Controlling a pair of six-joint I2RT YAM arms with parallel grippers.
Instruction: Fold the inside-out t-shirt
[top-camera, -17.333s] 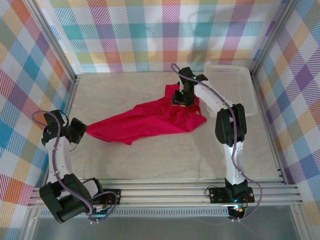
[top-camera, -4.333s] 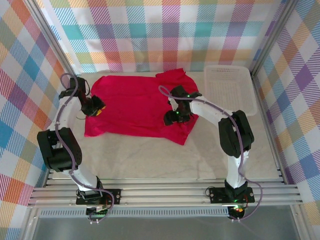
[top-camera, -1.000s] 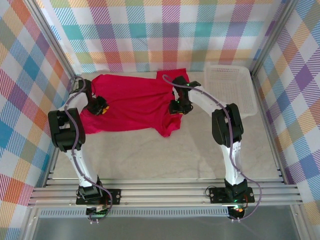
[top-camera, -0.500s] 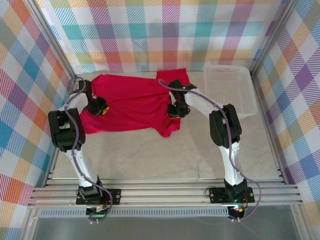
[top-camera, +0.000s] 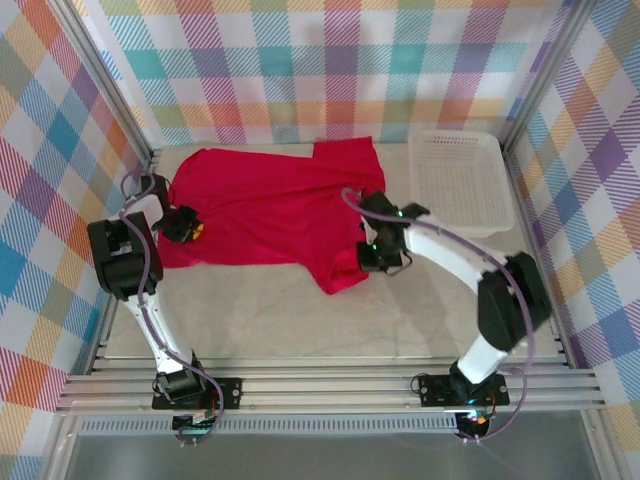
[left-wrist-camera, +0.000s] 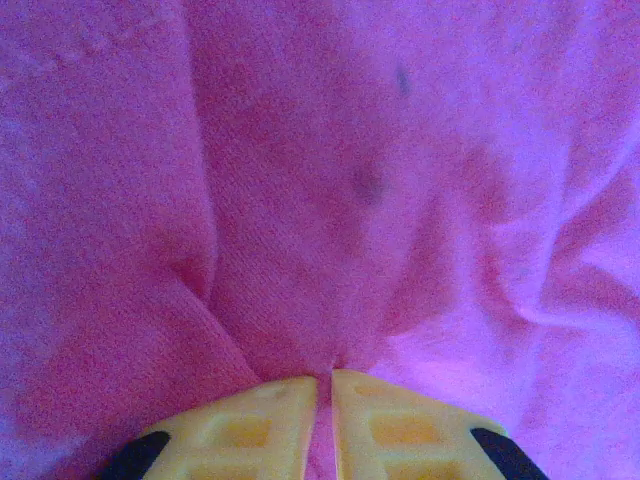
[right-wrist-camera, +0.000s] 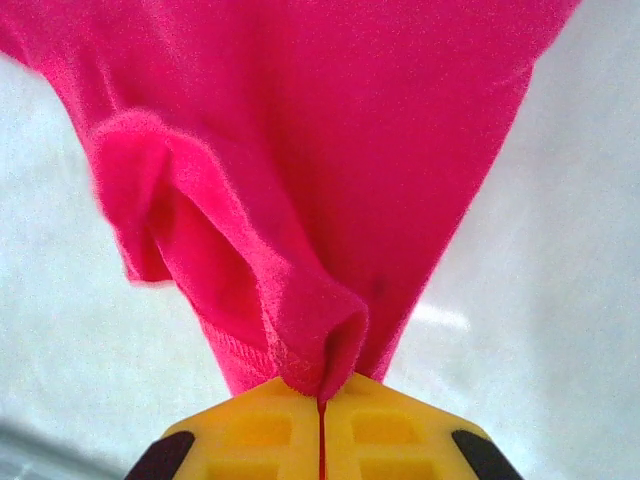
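Top external view: we have the inside-out t-shirt spread over the far half of the table, pinched at both sides.
Our left gripper is closed on a fold at the shirt's left edge, and our right gripper is clamped on the bunched end of the near sleeve. To do this well, we judge, we should draw the two pinches apart evenly and low, so the wrinkled near sleeve flattens before any fold.

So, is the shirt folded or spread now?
Spread, not folded: the shirt lies open across the table, only one sleeve bunched.
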